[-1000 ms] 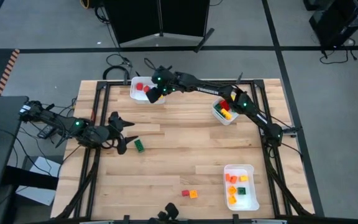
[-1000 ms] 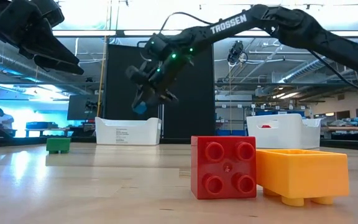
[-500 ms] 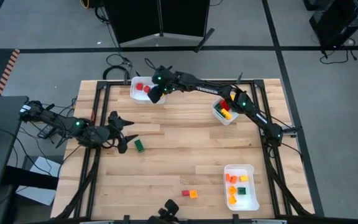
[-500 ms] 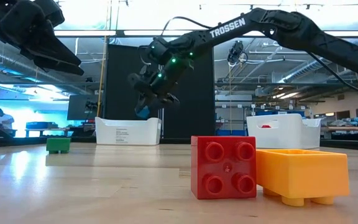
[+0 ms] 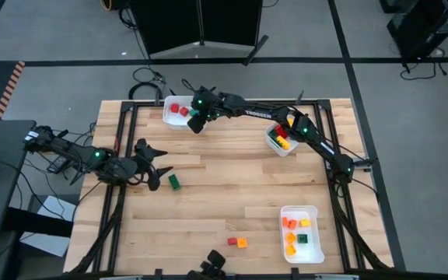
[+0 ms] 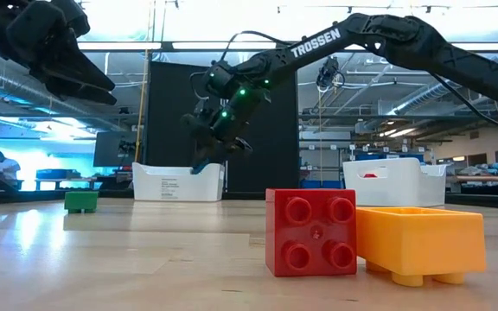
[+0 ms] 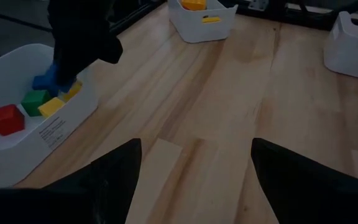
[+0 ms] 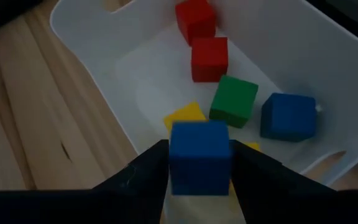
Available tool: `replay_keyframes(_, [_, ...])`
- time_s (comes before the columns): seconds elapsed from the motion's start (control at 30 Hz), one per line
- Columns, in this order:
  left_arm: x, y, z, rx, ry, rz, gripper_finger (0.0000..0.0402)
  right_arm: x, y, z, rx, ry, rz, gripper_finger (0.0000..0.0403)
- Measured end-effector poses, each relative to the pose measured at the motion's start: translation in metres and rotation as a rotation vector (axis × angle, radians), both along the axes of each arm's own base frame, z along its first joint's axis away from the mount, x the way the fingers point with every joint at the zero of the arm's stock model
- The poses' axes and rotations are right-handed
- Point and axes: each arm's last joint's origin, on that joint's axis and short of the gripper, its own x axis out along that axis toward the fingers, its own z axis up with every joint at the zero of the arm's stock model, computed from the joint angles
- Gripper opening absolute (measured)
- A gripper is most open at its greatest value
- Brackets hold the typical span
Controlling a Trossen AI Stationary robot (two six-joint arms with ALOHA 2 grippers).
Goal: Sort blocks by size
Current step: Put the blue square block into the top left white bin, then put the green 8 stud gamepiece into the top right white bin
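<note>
My right gripper reaches across the far side of the table and is shut on a blue cube, just above the near rim of the far-left white bin. That bin holds red, green, blue and yellow cubes. My left gripper is open and empty at the table's left; its fingers show wide apart in its wrist view. A green block lies flat on the wood just to its right. A red and an orange block lie side by side near the front edge. My right gripper pinches the blue cube by two opposite sides between its two fingers. The fingers slant down toward the far-left bin. The cube is lifted clear, over the bin's rim; it also shows in the left wrist view.
A second white bin with red and yellow blocks stands at the far right. A third bin with orange, red and green blocks stands at the near right. The middle of the wooden table is bare.
My right gripper has gone down toward the far-left bin with the blue cube and has tipped further downward. The cube stays in the fingers, now lower, close above the bin's rim.
</note>
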Motion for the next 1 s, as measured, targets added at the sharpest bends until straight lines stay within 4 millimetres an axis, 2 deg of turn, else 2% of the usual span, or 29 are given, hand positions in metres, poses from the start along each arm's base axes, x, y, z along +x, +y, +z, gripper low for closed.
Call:
replay_keyframes(0.5, [0.000, 0.001, 0.000, 0.000, -0.007, 0.020, 0.0312, -0.001, -0.003, 0.003, 0.000, -0.007, -0.012, 0.0225])
replay_keyframes(0.7, [0.000, 0.000, 0.001, -0.004, -0.016, 0.019, 0.0312, -0.012, -0.001, 0.031, 0.001, -0.018, -0.023, 0.0225])
replay_keyframes(0.83, [0.000, 0.000, 0.001, -0.005, -0.020, 0.019, 0.0312, -0.027, 0.005, 0.056, -0.017, 0.050, -0.002, 0.0225])
replay_keyframes(1.0, [0.002, 0.000, 0.003, -0.015, -0.045, 0.019, 0.0312, -0.055, 0.027, 0.092, -0.023, 0.195, -0.028, 0.0224])
